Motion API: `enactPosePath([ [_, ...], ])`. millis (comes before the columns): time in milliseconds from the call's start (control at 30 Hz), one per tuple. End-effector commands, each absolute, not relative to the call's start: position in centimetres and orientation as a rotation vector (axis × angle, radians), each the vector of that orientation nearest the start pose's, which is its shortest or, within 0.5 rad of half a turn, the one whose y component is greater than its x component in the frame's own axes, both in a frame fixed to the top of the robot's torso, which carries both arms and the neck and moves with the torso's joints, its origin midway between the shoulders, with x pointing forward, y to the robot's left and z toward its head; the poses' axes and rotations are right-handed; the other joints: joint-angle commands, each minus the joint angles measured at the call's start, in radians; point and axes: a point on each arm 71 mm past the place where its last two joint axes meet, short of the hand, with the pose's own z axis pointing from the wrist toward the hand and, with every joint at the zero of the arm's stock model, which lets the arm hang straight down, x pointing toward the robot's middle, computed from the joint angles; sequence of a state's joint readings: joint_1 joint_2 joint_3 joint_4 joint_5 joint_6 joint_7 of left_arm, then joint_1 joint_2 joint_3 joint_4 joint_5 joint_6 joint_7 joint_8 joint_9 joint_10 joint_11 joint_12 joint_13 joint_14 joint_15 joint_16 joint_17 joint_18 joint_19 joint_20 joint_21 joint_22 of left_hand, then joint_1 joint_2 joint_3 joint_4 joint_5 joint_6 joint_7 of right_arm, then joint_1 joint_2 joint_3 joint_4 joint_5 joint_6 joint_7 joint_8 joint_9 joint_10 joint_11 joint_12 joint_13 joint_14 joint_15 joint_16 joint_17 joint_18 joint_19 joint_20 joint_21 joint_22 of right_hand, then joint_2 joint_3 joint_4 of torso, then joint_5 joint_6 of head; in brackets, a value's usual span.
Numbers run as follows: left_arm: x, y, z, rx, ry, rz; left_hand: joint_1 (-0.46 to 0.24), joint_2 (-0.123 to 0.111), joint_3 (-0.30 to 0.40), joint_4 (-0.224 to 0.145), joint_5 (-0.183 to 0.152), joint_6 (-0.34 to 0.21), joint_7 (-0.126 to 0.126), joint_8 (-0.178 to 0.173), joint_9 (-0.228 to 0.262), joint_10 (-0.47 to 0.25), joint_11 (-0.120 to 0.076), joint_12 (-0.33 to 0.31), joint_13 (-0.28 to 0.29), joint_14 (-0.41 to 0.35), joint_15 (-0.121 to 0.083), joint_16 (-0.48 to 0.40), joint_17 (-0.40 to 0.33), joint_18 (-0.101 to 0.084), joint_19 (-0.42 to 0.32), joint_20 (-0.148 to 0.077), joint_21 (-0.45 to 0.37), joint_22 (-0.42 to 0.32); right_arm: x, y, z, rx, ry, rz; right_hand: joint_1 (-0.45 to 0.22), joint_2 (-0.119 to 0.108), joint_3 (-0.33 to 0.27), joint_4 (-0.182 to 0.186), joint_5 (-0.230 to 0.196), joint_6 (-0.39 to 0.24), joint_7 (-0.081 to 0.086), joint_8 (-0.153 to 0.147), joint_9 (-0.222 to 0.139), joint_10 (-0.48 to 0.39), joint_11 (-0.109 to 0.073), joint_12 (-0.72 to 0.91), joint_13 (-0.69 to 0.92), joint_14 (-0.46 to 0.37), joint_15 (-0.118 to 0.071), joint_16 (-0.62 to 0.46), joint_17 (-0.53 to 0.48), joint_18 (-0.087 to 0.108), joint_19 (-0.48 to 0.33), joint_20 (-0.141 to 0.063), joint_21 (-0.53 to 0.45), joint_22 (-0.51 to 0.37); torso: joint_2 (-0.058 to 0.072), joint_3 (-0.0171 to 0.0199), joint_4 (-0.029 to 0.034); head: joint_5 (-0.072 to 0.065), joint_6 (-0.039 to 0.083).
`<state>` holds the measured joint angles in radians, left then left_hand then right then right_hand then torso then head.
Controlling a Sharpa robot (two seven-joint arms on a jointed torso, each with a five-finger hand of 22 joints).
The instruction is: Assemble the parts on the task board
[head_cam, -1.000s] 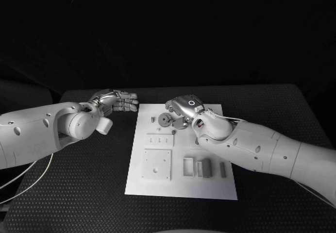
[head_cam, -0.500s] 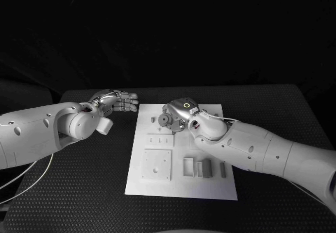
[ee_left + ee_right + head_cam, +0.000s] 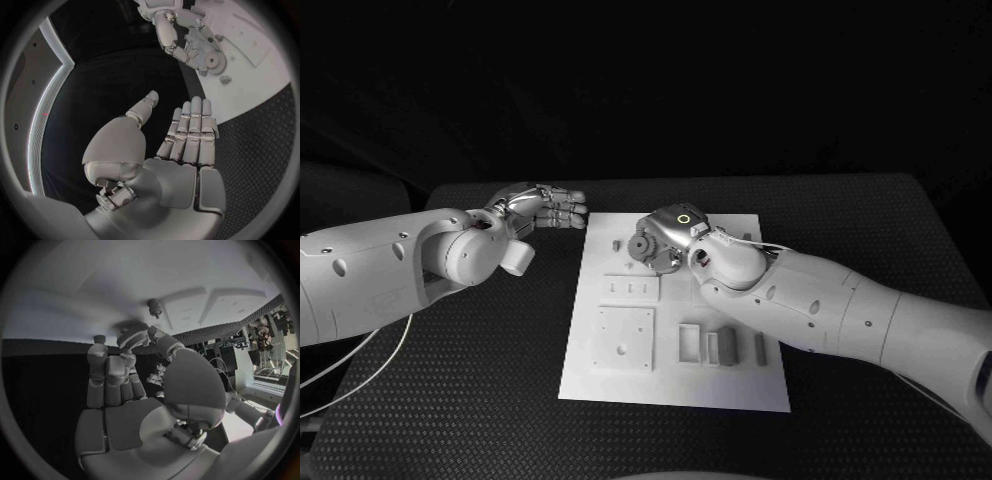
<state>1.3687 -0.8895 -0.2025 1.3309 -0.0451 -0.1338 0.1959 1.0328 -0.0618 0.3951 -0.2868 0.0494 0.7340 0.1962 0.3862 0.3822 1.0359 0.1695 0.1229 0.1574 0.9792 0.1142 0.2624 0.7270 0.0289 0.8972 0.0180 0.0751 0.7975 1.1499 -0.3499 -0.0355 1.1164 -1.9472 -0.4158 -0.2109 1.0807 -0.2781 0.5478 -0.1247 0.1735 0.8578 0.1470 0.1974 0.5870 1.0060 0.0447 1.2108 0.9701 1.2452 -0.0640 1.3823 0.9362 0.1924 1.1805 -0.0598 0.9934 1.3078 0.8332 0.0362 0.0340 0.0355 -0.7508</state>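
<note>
R hand on a round part at the far end of the task board, L hand free.

R hand point(image 3: 664, 238) is over the far end of the task board point(image 3: 674, 385), fingers curled on a round grey part point(image 3: 215, 61), thumb and fingertips touching it. L hand point(image 3: 540, 209) is beside the board's far left corner, above the table point(image 3: 473, 400), fingers straight and together, thumb apart, holding nothing. Other parts, e.g. rectangular blocks point(image 3: 718, 346), lie nearer on the board.

We're looking at a black, textured table point(image 3: 473, 380) set against a dark, unlit backdrop point(image 3: 646, 80) behind it.
</note>
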Motion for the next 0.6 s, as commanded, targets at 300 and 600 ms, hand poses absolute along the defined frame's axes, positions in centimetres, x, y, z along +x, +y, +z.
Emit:
enactPosePath([
  [300,52.50,28.80,-17.08,-1.083,1.618,-1.313,-0.002,-0.006,0.001,-0.002,0.003,-0.007,0.019,-0.001,0.000,-0.007,0.002,-0.006,0.002,0.008,0.002,-0.007,0.001,-0.011,0.002,-0.002,-0.005,-0.002,52.31,-4.72,-21.56,-0.544,1.388,0.455,0.027,0.014,0.004,-0.020,0.004,0.002,0.010,0.003,0.003,-0.003,-0.001,0.008,0.003,-0.004,0.000,-0.003,0.002,0.069,-0.007,-0.001,-0.001,0.019,0.000,0.0007,0.0001,0.001,-0.002],
  [600,52.51,28.77,-17.08,-1.083,1.618,-1.313,-0.002,-0.006,0.001,-0.001,0.003,-0.007,0.019,-0.001,0.000,-0.007,0.002,-0.006,0.002,0.008,0.002,-0.007,0.001,-0.011,0.002,-0.002,-0.005,-0.002,52.38,-4.66,-21.59,-0.544,1.390,0.453,0.020,0.023,0.001,-0.019,0.004,0.029,-0.001,0.021,0.013,0.001,-0.011,0.010,0.003,-0.001,-0.009,-0.003,0.002,0.069,-0.004,0.001,0.002,0.019,0.000,0.0008,-0.0012,0.002,-0.002],
])
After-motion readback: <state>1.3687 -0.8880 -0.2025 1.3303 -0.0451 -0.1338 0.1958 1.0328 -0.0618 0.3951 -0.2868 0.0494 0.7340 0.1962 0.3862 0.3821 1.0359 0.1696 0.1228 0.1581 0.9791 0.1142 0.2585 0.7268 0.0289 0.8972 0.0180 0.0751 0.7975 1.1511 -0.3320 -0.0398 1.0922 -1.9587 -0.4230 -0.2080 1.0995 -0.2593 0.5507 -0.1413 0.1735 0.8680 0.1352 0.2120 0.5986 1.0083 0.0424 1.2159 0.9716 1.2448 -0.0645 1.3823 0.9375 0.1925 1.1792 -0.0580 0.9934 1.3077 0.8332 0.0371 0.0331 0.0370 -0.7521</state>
